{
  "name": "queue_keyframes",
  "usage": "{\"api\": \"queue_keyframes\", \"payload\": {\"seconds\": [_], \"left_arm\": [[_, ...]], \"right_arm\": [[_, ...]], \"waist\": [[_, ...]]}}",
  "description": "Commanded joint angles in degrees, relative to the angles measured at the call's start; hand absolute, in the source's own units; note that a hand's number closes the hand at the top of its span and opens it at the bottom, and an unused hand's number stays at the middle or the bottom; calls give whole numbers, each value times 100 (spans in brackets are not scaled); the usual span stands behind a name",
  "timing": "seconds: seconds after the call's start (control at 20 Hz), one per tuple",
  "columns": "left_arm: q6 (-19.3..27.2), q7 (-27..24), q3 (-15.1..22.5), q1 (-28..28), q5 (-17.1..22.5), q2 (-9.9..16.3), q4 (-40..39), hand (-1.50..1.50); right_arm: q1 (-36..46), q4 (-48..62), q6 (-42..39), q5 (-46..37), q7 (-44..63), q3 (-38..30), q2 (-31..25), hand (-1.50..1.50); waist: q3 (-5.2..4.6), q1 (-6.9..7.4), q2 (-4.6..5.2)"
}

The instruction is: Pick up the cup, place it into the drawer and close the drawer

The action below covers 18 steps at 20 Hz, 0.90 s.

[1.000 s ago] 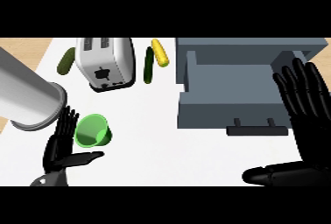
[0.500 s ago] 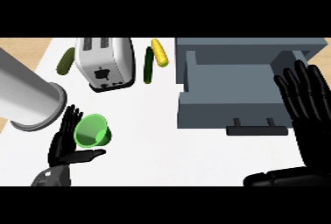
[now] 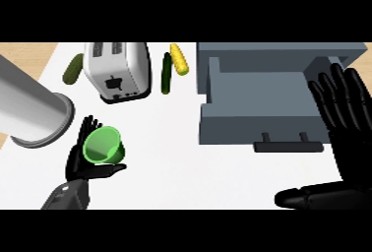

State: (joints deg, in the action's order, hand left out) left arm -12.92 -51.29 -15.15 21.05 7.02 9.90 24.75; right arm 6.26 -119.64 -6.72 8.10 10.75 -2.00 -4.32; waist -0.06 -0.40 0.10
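- While the open grey drawer point(image 3: 254, 106) waits at my right, my right hand point(image 3: 341, 106) rests flat beside it, holding nothing.
- My left hand point(image 3: 87, 165) cups the green cup point(image 3: 103, 145), fingers behind its wall, thumb below.
- It looks light, stiff, slick; I'd hold it round the body.

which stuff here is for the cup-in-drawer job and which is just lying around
For the job:
green cup, in the left hand
open grey drawer
right hand, open beside the drawer

Just lying about:
toaster
yellow corn
two green cucumbers
large metal cylinder
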Motion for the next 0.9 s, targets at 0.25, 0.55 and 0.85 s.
{"api": "queue_keyframes", "payload": {"seconds": [0.25,0.55,0.85], "left_arm": [[-929,-253,-45,361,132,114,-750,-150],[-1239,-551,-35,362,222,-67,-755,150],[-1400,-1035,136,64,130,-111,-440,150]], "right_arm": [[4,-182,54,-27,173,194,93,-150],[169,357,-112,91,-219,-179,-73,-150],[124,-3,-39,81,67,-88,-74,-150]], "waist": [[-7,-44,18],[-8,-44,34],[-5,-15,10]]}}
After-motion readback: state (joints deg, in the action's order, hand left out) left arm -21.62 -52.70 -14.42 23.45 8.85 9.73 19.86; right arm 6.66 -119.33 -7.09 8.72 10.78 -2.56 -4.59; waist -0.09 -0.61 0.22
